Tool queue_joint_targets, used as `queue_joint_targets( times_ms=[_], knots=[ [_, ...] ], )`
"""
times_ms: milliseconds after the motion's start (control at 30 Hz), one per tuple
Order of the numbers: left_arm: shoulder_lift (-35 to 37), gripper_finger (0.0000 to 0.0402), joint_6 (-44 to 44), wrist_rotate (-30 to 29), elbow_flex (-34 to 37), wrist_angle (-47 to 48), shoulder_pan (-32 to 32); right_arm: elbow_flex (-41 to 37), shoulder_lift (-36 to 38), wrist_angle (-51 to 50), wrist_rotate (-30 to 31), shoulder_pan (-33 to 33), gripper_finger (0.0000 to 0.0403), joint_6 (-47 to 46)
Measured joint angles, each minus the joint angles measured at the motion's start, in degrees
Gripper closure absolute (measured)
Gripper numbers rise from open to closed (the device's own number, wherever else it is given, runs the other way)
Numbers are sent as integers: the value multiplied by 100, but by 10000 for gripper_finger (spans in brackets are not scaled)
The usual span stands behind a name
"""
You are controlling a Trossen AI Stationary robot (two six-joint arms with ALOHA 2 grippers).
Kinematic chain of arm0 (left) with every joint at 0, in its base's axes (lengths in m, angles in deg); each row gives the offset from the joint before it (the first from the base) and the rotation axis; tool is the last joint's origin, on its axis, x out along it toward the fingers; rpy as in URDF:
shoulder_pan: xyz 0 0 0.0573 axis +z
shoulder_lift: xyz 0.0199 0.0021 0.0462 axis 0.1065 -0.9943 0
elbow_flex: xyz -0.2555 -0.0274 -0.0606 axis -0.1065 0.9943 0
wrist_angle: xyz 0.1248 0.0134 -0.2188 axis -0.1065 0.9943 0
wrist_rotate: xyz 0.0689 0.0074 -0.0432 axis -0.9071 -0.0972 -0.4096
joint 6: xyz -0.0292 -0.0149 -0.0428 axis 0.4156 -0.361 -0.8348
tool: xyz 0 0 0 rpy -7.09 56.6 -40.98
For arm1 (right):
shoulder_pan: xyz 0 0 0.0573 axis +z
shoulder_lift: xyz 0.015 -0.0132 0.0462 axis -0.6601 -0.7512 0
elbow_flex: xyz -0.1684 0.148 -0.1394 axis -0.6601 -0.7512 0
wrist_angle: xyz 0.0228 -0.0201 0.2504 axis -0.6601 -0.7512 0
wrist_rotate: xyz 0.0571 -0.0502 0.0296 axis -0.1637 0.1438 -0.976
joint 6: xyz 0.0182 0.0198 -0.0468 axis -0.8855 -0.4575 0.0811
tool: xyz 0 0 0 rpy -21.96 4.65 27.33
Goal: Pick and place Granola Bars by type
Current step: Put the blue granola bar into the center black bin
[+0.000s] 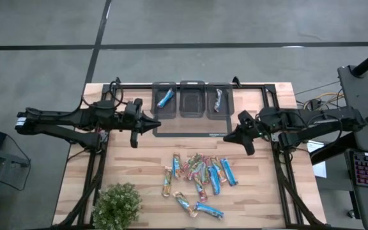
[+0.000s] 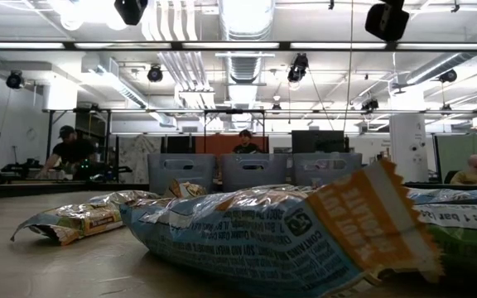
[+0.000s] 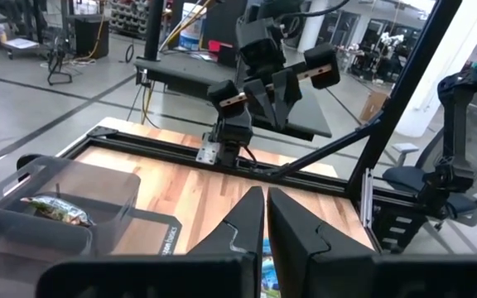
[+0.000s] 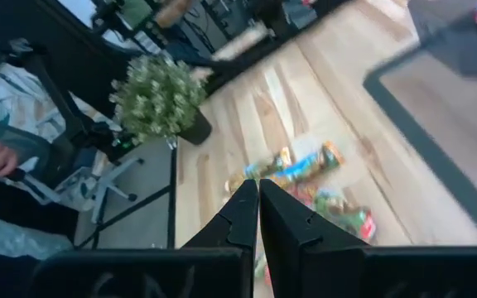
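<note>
Most of the Granola Bars (image 1: 200,179) lay in a loose heap on the wooden tabletop (image 1: 145,166), while one blue bar (image 1: 165,98) and one multicoloured bar (image 1: 218,99) rested in the outer compartments of the tray (image 1: 191,100). The left gripper (image 1: 156,122) and the right gripper (image 1: 227,138) both hovered near the tray's front edge, each with its fingers pressed together and holding nothing. A plant (image 1: 117,206) stood at the tabletop's near left corner.

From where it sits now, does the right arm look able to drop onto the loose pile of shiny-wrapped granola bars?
Probably yes. The right gripper, jaws shut, hangs beside the three-bin tray, with bare wooden table between it and the pile of granola bars. The potted plant and left gripper stand off to the side.
</note>
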Motion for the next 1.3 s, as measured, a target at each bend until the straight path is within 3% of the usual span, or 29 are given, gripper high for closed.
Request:
queue_joint_targets(
  times_ms=[533, 967, 1300],
  knots=[
    [0, 399, -48, 0, 0, 48, 2, -1, -703, -881, 7, 339, 394, -2287],
    [0, 399, -88, 0, 0, 48, 2, -1, -1320, -911, 16, 363, 391, -2587],
    [0, 399, -129, 2, -2, 48, 2, -1, -1460, -1379, 184, 710, 296, -2949]
  ],
)
